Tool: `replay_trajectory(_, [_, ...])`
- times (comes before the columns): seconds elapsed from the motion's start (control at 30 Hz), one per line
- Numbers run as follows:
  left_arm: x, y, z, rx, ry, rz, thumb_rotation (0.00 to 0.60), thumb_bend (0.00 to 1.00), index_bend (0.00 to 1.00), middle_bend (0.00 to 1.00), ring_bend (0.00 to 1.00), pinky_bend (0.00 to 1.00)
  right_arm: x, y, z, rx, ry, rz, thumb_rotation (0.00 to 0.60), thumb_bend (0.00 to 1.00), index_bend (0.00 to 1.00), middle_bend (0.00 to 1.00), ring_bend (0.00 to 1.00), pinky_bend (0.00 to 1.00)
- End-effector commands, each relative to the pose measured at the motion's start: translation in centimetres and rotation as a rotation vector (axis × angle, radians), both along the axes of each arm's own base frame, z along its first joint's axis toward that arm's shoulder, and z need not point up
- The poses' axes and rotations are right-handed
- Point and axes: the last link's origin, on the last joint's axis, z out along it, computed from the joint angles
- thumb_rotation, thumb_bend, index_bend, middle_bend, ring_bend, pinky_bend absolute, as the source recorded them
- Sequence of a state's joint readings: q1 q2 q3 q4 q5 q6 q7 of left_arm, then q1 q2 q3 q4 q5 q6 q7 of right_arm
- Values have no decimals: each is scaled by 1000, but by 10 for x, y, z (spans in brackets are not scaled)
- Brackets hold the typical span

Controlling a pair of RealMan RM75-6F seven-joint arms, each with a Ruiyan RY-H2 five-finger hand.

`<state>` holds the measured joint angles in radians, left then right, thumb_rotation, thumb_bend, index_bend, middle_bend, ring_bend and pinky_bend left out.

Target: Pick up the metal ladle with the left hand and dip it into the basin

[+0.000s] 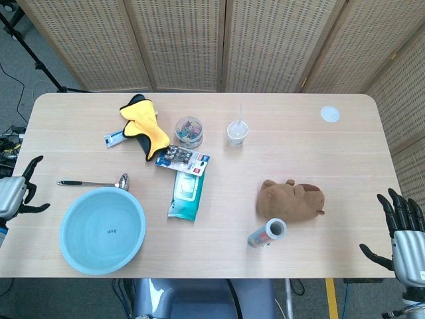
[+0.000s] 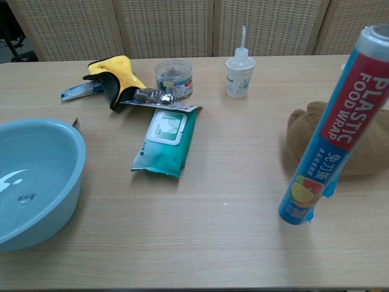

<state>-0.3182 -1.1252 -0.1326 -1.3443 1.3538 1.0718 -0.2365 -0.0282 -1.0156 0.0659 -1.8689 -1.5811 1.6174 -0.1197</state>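
Observation:
The metal ladle (image 1: pixel 93 182) lies flat on the table just behind the light blue basin (image 1: pixel 102 230), bowl end to the right, handle pointing left. In the chest view only a sliver of the ladle (image 2: pixel 76 123) shows behind the basin (image 2: pixel 36 182), which holds clear water. My left hand (image 1: pixel 16 196) hovers off the table's left edge, fingers half curled, holding nothing, a short way left of the handle tip. My right hand (image 1: pixel 402 232) stays off the right edge near the front, fingers spread and empty.
A yellow and black cloth (image 1: pixel 143 125), small tube (image 1: pixel 115 138), clear tub (image 1: pixel 189 131), blister pack (image 1: pixel 182 159) and wipes pack (image 1: pixel 188 189) lie right of the ladle. A squeeze bottle (image 1: pixel 237 131), plush toy (image 1: pixel 292 199) and upright food wrap roll (image 1: pixel 267 233) stand further right.

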Motion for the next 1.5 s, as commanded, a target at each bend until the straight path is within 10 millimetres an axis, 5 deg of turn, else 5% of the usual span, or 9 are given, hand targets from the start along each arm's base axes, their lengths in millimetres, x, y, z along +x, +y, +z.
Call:
replay_trajectory(0.03, [-9,23,-10,-17,29,41,600,89,36,948,968,947,0,0,-1,8,1,-2,600,0,0,0,0,0])
replay_trajectory(0.33, [-27,58,-39,-87,74,133,600,290,317,960,969,947,-2,-2,-8,31,10,-25,600,0,0,0,0,0])
replay_trajectory(0.83, [-38,77,-78,-146,105,195,600,365,345,960,969,947,-6,-4,-14,55,15,-47,600,0,0,0,0,0])
replay_trajectory(1.5, [-43,94,-101,-166,115,238,600,364,437,960,969,947,-7,-5,-20,80,21,-58,600,0,0,0,0,0])
